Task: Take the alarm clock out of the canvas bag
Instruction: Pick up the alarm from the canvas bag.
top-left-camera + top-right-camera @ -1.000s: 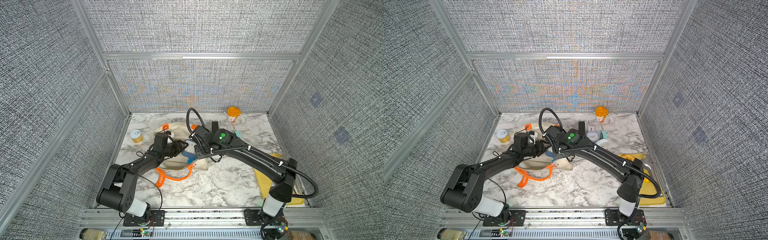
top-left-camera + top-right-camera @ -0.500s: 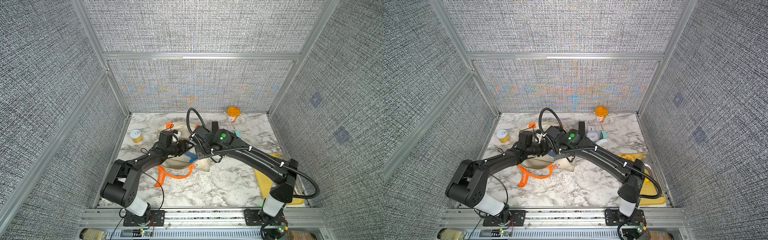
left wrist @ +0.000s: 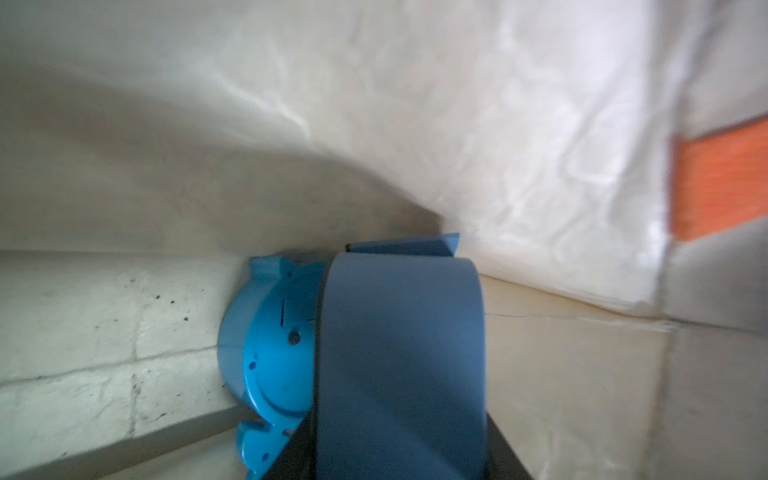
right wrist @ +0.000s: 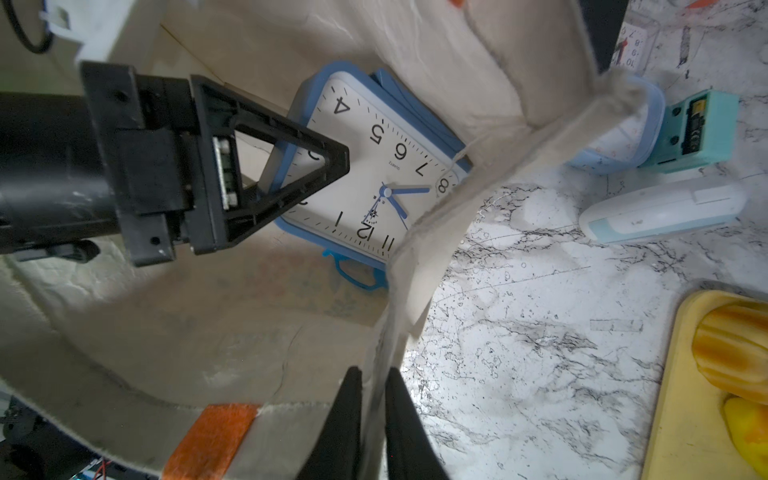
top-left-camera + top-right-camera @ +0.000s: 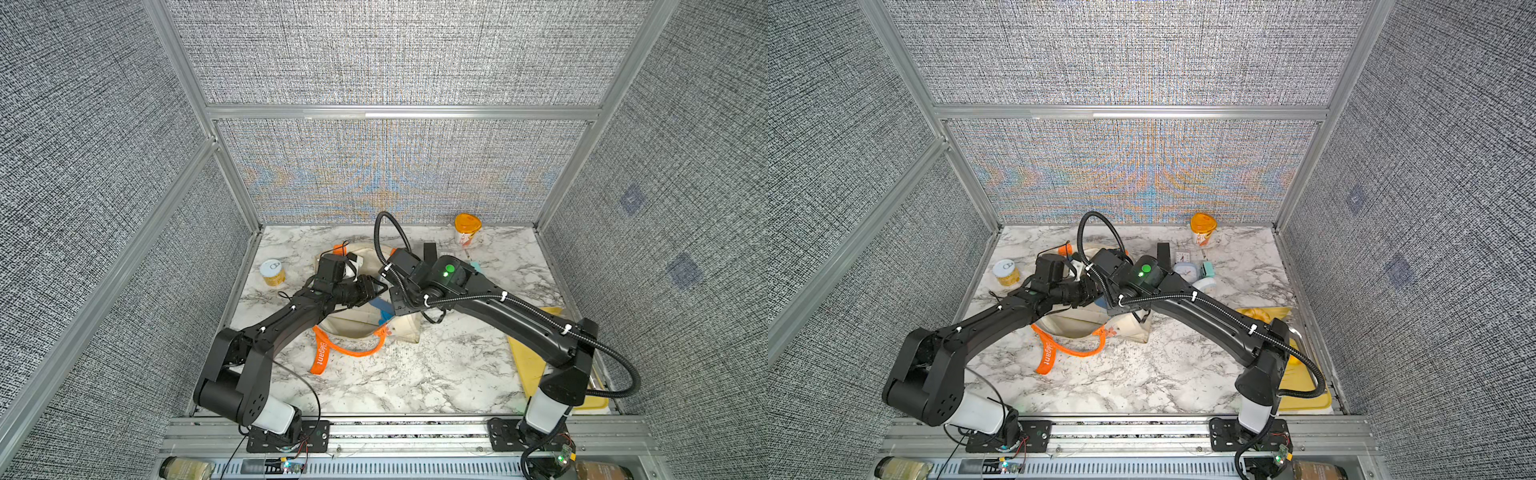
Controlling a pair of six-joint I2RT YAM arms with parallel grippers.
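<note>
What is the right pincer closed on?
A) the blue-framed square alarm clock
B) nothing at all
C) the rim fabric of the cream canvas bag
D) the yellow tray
C: the right wrist view shows the right pincer pinching the rim fabric of the cream canvas bag between its fingertips, while the blue-framed square alarm clock lies inside the bag, apart from it.

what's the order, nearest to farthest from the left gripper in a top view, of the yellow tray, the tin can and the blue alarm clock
From the left gripper, in a top view:
1. blue alarm clock, inside the canvas bag, right beside it.
2. tin can, off to the left side.
3. yellow tray, far over at the front right.
</note>
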